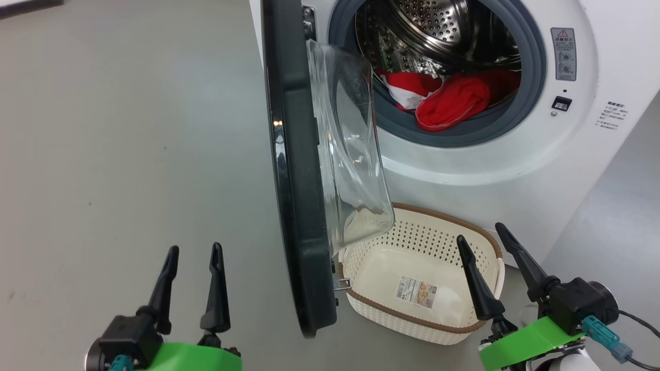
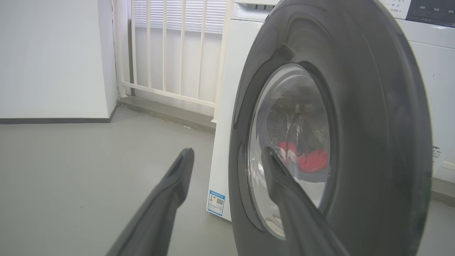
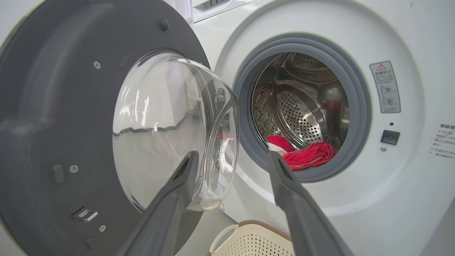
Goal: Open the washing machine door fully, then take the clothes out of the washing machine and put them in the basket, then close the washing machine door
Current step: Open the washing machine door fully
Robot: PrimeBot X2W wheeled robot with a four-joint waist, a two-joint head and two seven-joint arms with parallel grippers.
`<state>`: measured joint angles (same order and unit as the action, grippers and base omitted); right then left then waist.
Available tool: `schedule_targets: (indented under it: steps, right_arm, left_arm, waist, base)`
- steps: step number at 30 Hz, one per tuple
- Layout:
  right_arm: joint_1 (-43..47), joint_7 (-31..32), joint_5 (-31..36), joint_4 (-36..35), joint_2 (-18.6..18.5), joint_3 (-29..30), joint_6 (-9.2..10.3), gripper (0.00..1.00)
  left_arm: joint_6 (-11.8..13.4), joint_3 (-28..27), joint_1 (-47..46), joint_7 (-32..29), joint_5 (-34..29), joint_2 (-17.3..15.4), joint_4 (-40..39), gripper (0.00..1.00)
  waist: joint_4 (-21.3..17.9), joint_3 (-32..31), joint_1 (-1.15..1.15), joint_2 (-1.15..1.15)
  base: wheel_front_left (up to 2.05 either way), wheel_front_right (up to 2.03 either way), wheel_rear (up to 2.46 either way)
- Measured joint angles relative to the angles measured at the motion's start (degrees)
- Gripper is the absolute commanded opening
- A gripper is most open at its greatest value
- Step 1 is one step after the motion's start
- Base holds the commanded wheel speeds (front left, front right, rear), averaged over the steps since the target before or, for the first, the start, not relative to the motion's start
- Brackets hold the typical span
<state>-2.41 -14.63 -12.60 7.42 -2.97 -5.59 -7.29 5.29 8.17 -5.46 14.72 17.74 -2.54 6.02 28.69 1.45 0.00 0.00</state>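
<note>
The washing machine (image 1: 454, 165) (image 3: 401, 199) stands at the top right with its door (image 1: 294, 170) (image 2: 369, 142) (image 3: 46, 117) swung out edge-on toward me, the glass bowl (image 1: 350, 154) (image 3: 167, 124) bulging rightward. Red clothes (image 1: 454, 100) (image 3: 309, 156) lie at the drum's front lip, and show through the door glass as clothes (image 2: 312, 160). The cream basket (image 1: 381, 278) (image 3: 249, 243) sits on the floor below the opening and holds no clothes. My left gripper (image 1: 195, 252) (image 2: 227, 156) is open, left of the door. My right gripper (image 1: 482, 234) (image 3: 231, 160) is open over the basket's right end.
Grey floor (image 1: 118, 154) spreads to the left of the door. A white railing (image 2: 170, 53) and a white wall (image 2: 53, 53) stand behind the machine's left side. A door latch (image 1: 343, 283) sticks out near the basket's left rim.
</note>
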Motion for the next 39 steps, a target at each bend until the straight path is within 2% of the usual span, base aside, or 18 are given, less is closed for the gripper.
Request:
schedule_targets:
  steps: [14, 15, 17, 18, 28, 39]
  right_arm:
    - [1.09, 0.00, -1.57, -0.60, 0.01, -0.18, 0.00, 1.00]
    - [1.09, 0.00, -1.58, -0.63, 0.01, -0.20, 0.00, 1.00]
    - [1.09, 0.00, -1.60, -0.62, 0.01, -0.30, 0.00, 1.00]
    - [1.09, 0.00, -1.62, -0.62, 0.02, -0.36, 0.00, 1.00]
    - [1.09, 0.00, -2.32, -0.45, 0.02, -0.65, 0.00, 1.00]
    - [1.06, 0.00, -3.53, -0.14, 0.04, -1.30, 0.00, 1.00]
  left_arm:
    - [0.23, 0.88, 0.85, 0.00, -0.34, 0.00, 1.49, 1.00]
    - [0.22, 0.91, 0.85, 0.00, -0.41, 0.00, 1.64, 0.95]
    - [0.15, 0.99, 0.85, 0.00, -0.53, 0.00, 1.93, 0.28]
    - [0.15, 1.01, 0.85, 0.00, -0.57, 0.00, 1.98, 0.00]
    - [-0.79, 1.09, 0.27, 0.00, -3.08, -0.01, -0.37, 0.00]
    - [-1.81, 1.92, -7.24, 0.00, -5.37, -0.02, -8.53, 0.00]
  waist:
    - [0.54, -0.51, 0.00, 0.00]
    - [0.58, -0.53, 0.00, 0.00]
    - [0.63, -0.59, 0.00, 0.00]
    - [0.64, -0.63, 0.00, 0.00]
    - [0.35, -1.03, 0.00, 0.00]
    - [-0.77, -0.51, 0.00, 0.00]
  base:
    - [0.00, 0.00, 0.00]
    - [0.00, 0.00, 0.00]
    - [0.00, 0.00, 0.00]
    - [0.00, 0.00, 0.00]
    - [0.00, 0.00, 0.00]
    - [0.00, 0.00, 0.00]
